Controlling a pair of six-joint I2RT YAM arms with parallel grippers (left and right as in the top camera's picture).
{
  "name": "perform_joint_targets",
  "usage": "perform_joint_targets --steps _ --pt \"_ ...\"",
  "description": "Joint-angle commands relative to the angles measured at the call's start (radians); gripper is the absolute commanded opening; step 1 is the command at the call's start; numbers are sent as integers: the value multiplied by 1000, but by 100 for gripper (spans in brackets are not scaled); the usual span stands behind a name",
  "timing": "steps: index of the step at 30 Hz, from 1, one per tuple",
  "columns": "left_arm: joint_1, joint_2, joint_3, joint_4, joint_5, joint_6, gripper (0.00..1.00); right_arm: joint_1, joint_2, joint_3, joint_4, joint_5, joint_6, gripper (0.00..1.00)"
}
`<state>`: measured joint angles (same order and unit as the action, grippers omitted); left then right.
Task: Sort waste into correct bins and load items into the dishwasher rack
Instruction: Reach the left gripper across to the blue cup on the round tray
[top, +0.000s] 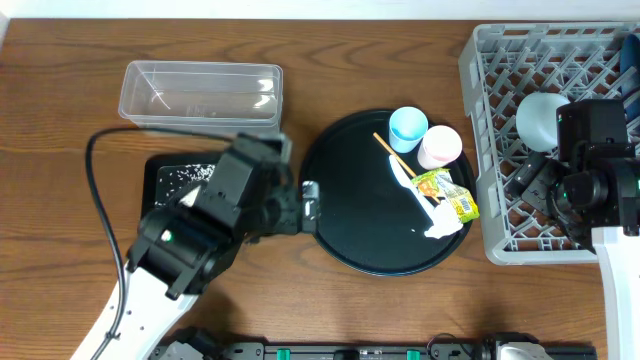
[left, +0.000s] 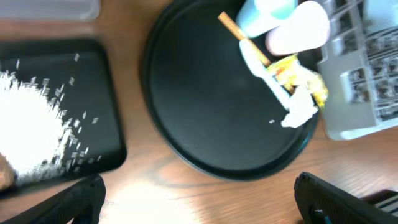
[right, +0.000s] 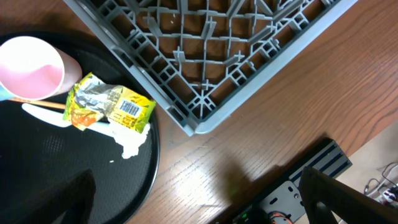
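Observation:
On the round black tray stand a light-blue cup and a pink cup. Beside them lie a yellow-green wrapper and a white tissue. The shallow black bin holds white rice, and the clear tub stands behind it. The grey rack holds a pale bowl and a blue plate at its right edge. My left gripper is open by the tray's left rim. My right gripper hangs open over the rack's front left.
A thin wooden stick lies on the round tray by the cups. A black cable loops left of the black bin. The rack's front corner sits close to the round tray's right rim. Black mounting rails run along the table's front edge.

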<state>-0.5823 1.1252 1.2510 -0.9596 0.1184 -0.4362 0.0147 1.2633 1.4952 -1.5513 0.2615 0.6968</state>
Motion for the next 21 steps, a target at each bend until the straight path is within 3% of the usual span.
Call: perform_joint_targets --steps 1,11,21 --pt "-36 66 82 -11 -25 26 98 -8 -1 -1 -1 11 13 99" --pt "-137 341 104 61 -25 40 98 -8 -1 -1 0 11 13 99" --pt "-134 466 121 455 -44 -10 98 -8 -1 -1 -1 11 13 99"
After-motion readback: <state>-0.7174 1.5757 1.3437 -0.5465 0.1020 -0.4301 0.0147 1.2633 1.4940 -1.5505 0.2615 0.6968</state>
